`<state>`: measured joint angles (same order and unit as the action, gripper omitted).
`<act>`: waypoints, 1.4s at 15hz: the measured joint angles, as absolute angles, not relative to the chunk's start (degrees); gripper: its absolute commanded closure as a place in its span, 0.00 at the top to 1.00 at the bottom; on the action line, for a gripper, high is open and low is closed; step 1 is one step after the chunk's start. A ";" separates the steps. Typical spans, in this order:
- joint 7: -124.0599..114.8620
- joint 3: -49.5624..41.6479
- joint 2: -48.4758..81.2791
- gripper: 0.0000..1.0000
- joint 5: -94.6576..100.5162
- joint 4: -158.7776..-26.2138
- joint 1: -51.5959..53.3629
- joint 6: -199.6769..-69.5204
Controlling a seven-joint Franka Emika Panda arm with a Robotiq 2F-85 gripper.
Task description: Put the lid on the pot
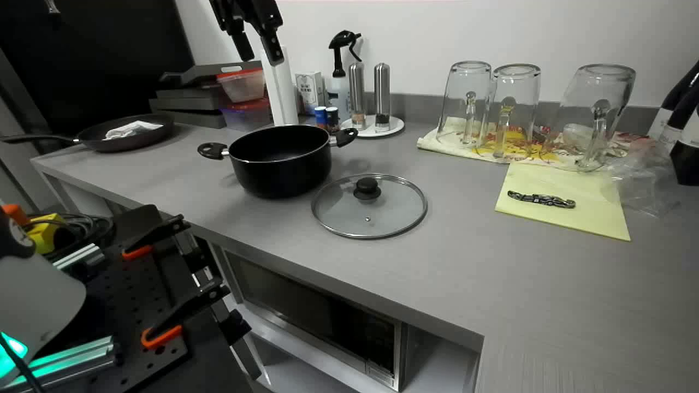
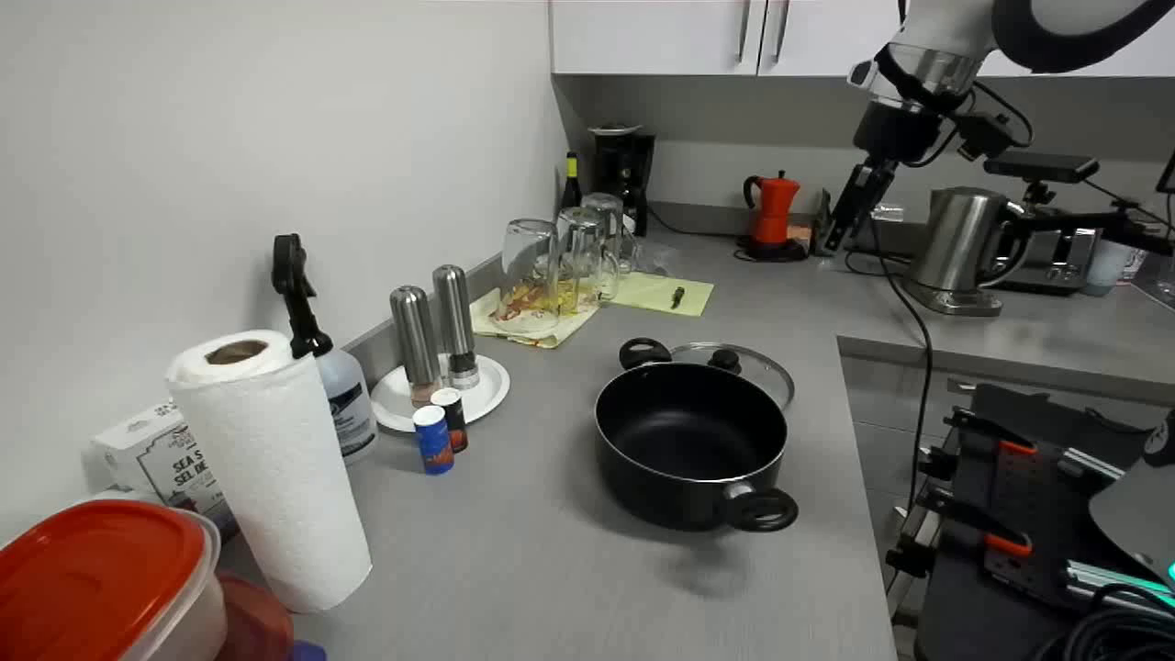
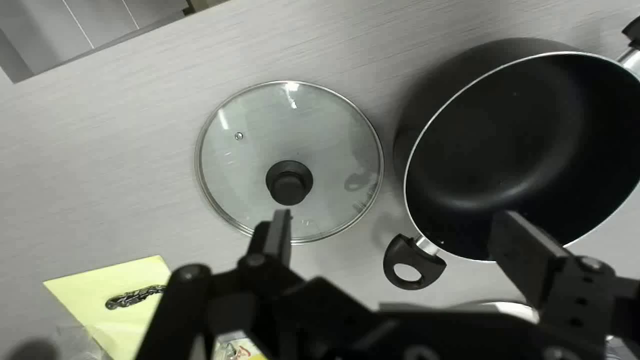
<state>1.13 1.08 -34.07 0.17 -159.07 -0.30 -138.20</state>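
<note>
Grey and faintly grained, the worktop (image 1: 464, 267) is backed by a pale wall (image 1: 409, 33) in an exterior view. On it the lid (image 1: 377, 212) is laid flat just beside the pot (image 1: 281, 172), knob (image 1: 367, 186) upward, presumably so it can be pinched from above. Glass mugs (image 1: 510, 90) are upturned on a patterned cloth (image 1: 430, 144), likely for draining.

In an exterior view, white cupboards (image 2: 656, 37) are fixed above the worktop's far end; the lid is partly hidden behind the uncovered pot.

In the wrist view, the gripper (image 3: 393, 218) is poised above the worktop, its fingers (image 3: 525, 252) parted and nothing clasped, as would suit grasping the knob.
</note>
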 measured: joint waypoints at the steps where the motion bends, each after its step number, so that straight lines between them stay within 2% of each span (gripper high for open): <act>1: 1.13 1.08 -34.02 1.00 0.17 -159.07 -0.30 -138.18; 13: 1.12 1.03 -32.67 1.00 0.17 -158.56 -0.42 -138.23; 21: -1.55 1.28 -17.59 1.00 3.77 -153.58 -2.55 -142.87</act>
